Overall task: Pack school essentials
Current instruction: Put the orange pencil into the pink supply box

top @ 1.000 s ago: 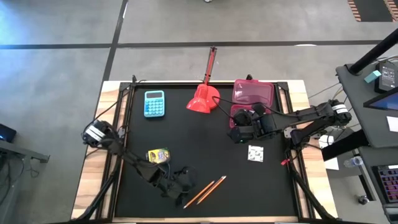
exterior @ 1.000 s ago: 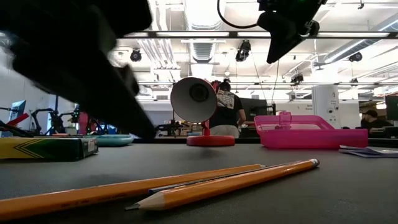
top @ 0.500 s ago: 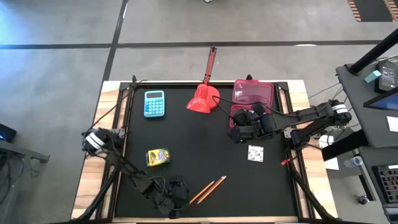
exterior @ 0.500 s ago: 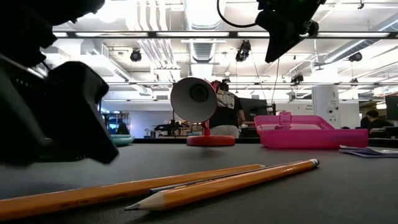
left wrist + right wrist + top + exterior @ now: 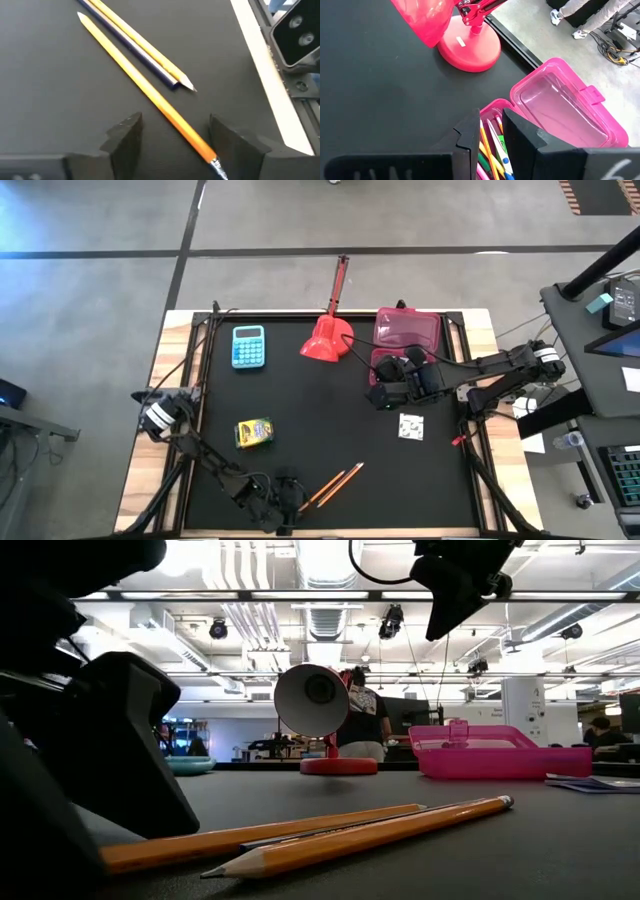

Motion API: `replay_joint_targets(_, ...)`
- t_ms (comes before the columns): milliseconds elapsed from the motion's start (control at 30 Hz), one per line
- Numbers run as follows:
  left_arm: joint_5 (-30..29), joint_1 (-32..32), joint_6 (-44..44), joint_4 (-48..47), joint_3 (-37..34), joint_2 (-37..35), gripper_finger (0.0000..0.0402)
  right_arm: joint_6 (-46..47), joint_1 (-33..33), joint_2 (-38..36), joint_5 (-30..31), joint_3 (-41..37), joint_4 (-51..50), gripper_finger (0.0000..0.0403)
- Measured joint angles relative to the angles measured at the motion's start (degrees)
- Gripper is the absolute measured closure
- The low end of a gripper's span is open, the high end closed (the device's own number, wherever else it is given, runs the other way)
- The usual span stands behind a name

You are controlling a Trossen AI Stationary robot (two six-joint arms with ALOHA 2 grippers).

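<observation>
the left gripper (image 5: 172,132) sat low at the table's near edge, jaws wide open on either side of the eraser end of a yellow pencil (image 5: 145,89), not closed on it. beside it lay a second yellow pencil (image 5: 140,42) and a dark blue one (image 5: 132,50), touching. farther in were the crayon box (image 5: 254,431) and the white speckled square (image 5: 410,426). the right gripper (image 5: 491,137) hung, jaws nearly closed and empty, over the open pink case (image 5: 555,107) holding pens (image 5: 492,150), near the red lamp (image 5: 328,338) and calculator (image 5: 248,346).
</observation>
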Motion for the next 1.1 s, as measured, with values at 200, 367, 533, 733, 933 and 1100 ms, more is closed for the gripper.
replay_joint_targets(200,0.2,0.4,-1.4,-1.5,-0.9,0.1,0.0269,0.0,0.0,0.0,0.0,0.0,0.1,0.033)
replay_joint_targets(367,0.3,0.7,-1.5,-1.6,-2.3,0.2,0.0332,0.0,0.0,0.0,0.0,0.0,0.4,0.033)
replay_joint_targets(533,0.6,2.3,-1.6,-1.9,-2.6,0.2,0.0386,0.0,0.0,0.0,0.0,0.0,1.0,0.033)
replay_joint_targets(733,-1.3,5.0,-1.7,-1.8,-2.5,0.2,0.0393,0.0,0.0,0.0,0.0,0.0,1.1,0.033)
replay_joint_targets(933,-4.9,7.6,-1.2,-1.5,-2.0,-0.1,0.0393,0.0,0.0,0.0,0.0,0.0,1.1,0.033)
replay_joint_targets(1100,-7.2,9.6,2.3,0.8,-2.1,-0.5,0.0393,0.0,0.0,0.0,0.0,0.0,1.2,0.033)
